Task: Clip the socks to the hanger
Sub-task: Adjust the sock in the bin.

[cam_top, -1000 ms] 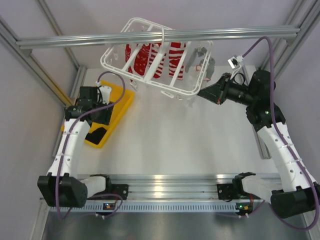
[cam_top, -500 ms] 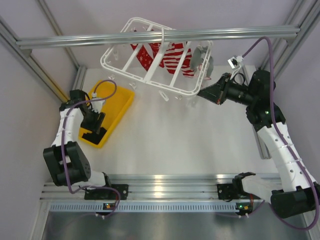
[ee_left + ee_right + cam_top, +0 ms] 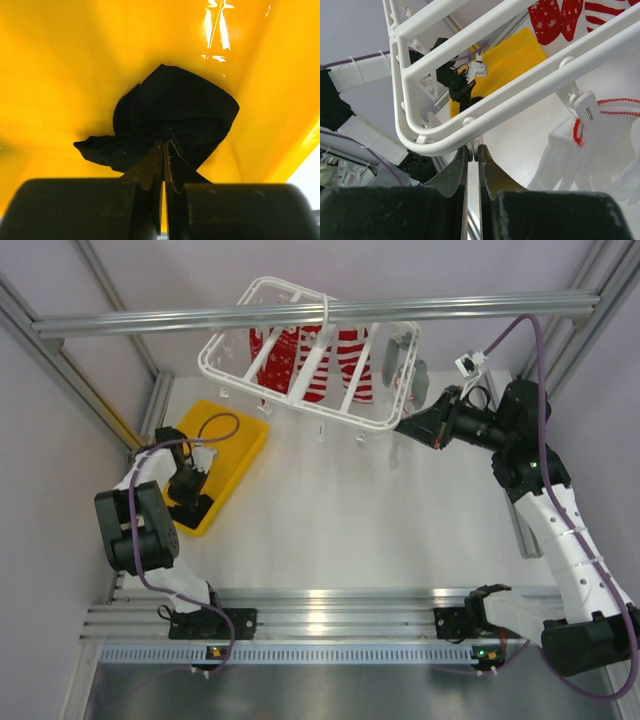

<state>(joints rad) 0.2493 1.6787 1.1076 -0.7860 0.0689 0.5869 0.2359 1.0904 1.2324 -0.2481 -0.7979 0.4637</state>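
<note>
walls (image 3: pixel 40 540): pale grey | table (image 3: pixel 330 530): white, matte | overhead crossbar (image 3: pixel 200 318): aluminium, glinting

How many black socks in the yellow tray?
1 visible: black sock bunched at the tray's near end, pinched by the left gripper. Another may hide underneath.

At L socks (image 3: pixel 170 115) in tray (image 3: pixel 245 435), hanger (image 3: pixel 310 368) behind to R.

My left pincer (image 3: pixel 163 150) is way lower now, dropped from above the yellow tray (image 3: pixel 243 436) right down into its near end. Its jaws, wide a second ago, are now pinched together on the black sock (image 3: pixel 170 110). The hanger (image 3: pixel 330 412) has barely moved, with the red-and-white socks (image 3: pixel 345 365) swaying under it.
</note>
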